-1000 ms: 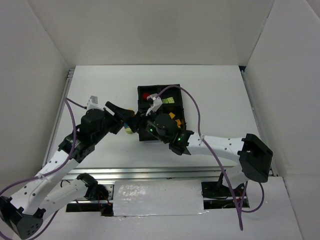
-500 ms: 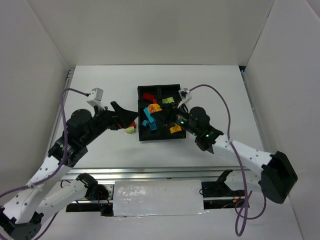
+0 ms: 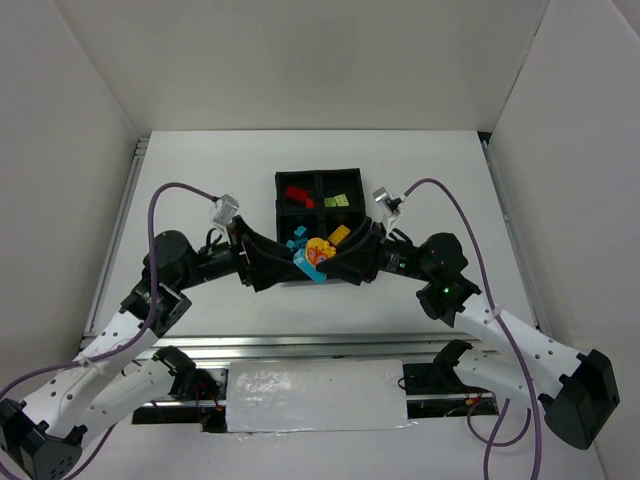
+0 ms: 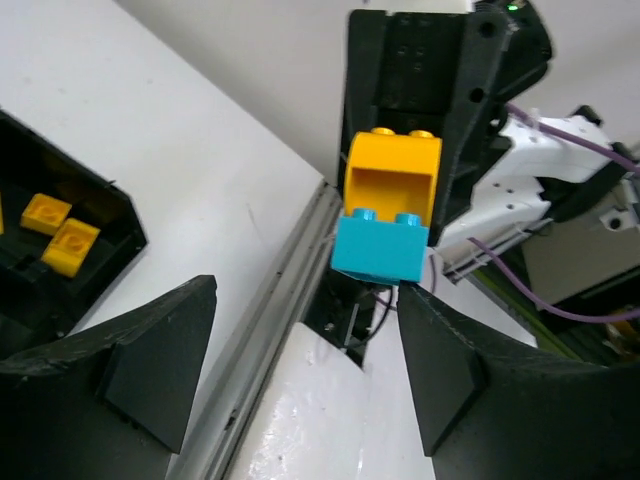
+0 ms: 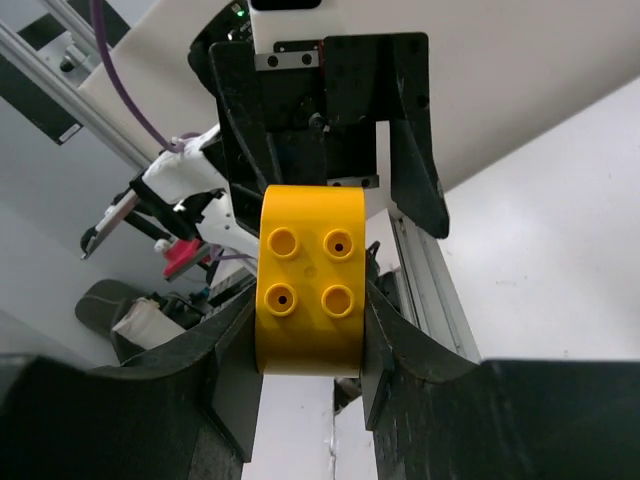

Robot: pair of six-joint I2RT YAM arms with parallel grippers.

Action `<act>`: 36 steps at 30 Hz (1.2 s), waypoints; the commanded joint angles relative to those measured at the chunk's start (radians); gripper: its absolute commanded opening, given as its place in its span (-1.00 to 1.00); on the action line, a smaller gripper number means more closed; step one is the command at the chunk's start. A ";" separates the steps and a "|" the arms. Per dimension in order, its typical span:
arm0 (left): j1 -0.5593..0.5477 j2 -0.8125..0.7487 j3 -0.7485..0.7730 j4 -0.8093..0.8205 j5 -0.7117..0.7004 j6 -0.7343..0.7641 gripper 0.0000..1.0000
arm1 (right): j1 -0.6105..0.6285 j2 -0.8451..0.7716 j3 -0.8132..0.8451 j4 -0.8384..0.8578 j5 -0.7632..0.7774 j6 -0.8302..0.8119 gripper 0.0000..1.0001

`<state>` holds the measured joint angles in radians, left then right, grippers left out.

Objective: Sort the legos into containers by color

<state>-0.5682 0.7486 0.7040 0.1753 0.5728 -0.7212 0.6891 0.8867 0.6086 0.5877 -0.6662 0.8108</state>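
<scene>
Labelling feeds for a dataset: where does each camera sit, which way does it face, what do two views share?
Top external: above and behind the bases, looking down on the table, the black tray and both arms over it.
Left wrist: on the left arm, facing the right pincer; own open fingers frame it.
Right wrist: on the right arm, facing the left arm; own fingers clamp the yellow brick.
Shared: both wrist views show that yellow brick.
</scene>
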 commanded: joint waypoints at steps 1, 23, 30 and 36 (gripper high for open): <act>-0.007 -0.009 0.022 0.211 0.111 -0.055 0.69 | -0.002 0.020 -0.012 0.107 -0.061 0.047 -1.00; -0.055 0.058 0.015 0.306 0.136 -0.093 0.14 | 0.030 0.055 0.017 0.078 0.037 -0.016 -1.00; -0.062 0.069 0.031 0.256 0.114 -0.057 -1.00 | 0.066 0.049 0.028 0.035 0.065 -0.070 -1.00; -0.062 0.046 0.049 0.113 0.067 0.040 -1.00 | -0.055 -0.048 -0.013 -0.011 0.090 -0.081 -1.00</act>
<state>-0.6201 0.8112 0.7105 0.3367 0.6498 -0.7757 0.7086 0.8940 0.6048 0.6022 -0.6418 0.7429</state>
